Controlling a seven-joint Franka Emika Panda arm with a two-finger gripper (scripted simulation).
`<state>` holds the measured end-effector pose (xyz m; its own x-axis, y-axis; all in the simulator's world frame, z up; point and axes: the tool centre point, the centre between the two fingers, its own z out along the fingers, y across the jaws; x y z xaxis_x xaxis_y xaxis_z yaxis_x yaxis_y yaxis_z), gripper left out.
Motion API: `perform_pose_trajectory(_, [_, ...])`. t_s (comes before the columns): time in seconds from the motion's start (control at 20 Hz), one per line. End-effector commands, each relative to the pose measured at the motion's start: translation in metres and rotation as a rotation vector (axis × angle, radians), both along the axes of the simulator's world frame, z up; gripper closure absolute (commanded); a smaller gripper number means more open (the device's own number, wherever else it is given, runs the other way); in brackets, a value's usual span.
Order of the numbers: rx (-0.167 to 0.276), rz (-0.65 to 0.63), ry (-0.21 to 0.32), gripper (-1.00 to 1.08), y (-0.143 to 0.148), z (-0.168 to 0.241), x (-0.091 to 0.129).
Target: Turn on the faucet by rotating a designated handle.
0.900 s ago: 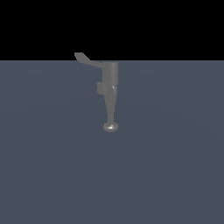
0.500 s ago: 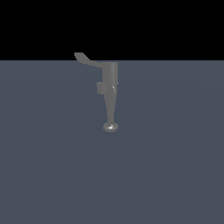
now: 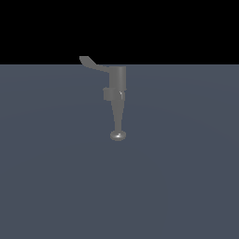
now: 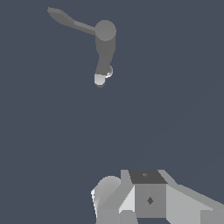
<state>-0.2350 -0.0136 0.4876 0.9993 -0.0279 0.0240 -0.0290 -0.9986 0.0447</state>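
The handle (image 3: 95, 66), a thin flat grey lever with an upturned tip, juts from the cylindrical top of the faucet (image 3: 116, 88) toward the exterior view's left, the fixture standing alone on the dark grey-blue desk (image 3: 186, 177), toward its far edge. It looks like rigid metal, smooth and probably slick, pivoting only about the faucet's upright body, so it should swing rather than bend. By this reading, the best place to bear on it is near the curved tip, where leverage is greatest; a sideways push against the flat edge would likely serve as well as a pinch. Below the handle sit a boxy block and a tapering body standing on a shiny rounded base (image 3: 118, 135), neither of them the part to turn. In the wrist view the handle (image 4: 70, 22) and faucet (image 4: 105, 48) lie well apart from the arm's grey housing (image 4: 148, 199). The tool's fingertips are out of sight, so its opening cannot be told; nothing is seen in its hold.
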Motion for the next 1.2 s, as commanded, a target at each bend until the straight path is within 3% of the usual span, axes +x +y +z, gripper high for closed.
perform_pose_trajectory(0.0, [0.002,-0.014,0.000,1.08,0.000,0.000,0.003])
perform_pose_trajectory(0.5, [0.026,-0.141,-0.003,1.08,0.006,-0.002,0.030])
perform_pose_trajectory(1.15, [0.068,-0.433,0.002,1.08,0.020,-0.015,0.090])
